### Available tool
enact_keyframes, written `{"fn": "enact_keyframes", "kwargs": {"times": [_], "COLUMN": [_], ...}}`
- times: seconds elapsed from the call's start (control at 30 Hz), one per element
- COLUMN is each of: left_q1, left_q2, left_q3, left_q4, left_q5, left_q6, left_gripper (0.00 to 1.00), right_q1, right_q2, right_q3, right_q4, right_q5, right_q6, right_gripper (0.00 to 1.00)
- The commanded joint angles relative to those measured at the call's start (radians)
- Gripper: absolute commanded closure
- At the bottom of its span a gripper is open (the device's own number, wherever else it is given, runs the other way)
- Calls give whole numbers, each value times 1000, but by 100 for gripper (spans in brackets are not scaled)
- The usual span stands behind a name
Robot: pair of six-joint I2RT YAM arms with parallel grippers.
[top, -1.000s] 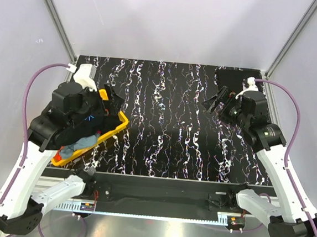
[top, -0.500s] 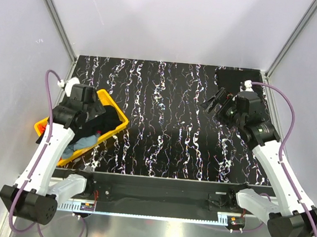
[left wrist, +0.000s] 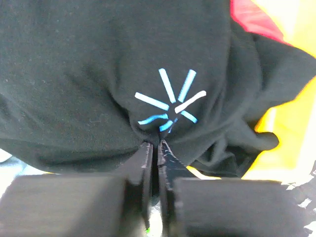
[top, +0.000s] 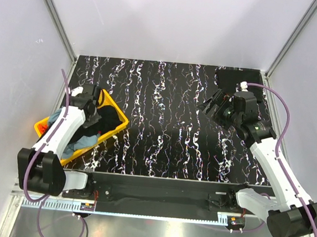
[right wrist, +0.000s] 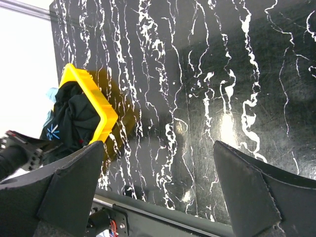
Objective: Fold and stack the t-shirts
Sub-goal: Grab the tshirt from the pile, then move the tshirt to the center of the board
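Left wrist view: the black cloth t-shirt (left wrist: 98, 59) with a small light-blue starburst print (left wrist: 170, 101) fills the frame. The left hand (left wrist: 157, 148) is pinched almost closed on a fold of it just below the print. Red-orange cloth (left wrist: 252, 17) shows at the upper right. In the top view this shirt lies in the yellow plastic tray (top: 120, 124) at the left of the frame, with a grey-blue t-shirt (top: 84, 141) beside it. Right of centre, the right hand (top: 213, 103) is spread wide, holding nothing, above the black white-veined table (top: 163, 124).
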Motion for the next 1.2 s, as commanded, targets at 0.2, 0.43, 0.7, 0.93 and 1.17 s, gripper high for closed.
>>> {"fn": "enact_keyframes", "kwargs": {"times": [0.2, 0.43, 0.7, 0.93, 1.17], "left_q1": [-49, -49, -133, -158, -170], "left_q2": [-133, -133, -174, -343, -344], "left_q3": [588, 885, 735, 197, -277], "left_q4": [70, 204, 813, 769, 667], "left_q5": [79, 332, 946, 934, 928], "left_q6": [289, 271, -178, -21, 23], "left_gripper": [100, 100, 100, 100, 100], "right_q1": [1, -1, -1, -1, -1], "right_q2": [-55, -101, -184, -214, -113], "right_q3": [4, -1, -9, -81, -159], "right_q4": [36, 36, 36, 34, 25], "right_q5": [-11, -46, -59, -71, -82], "right_q6": [29, 52, 95, 155, 199], "right_gripper": [0, 0, 0, 0, 4]}}
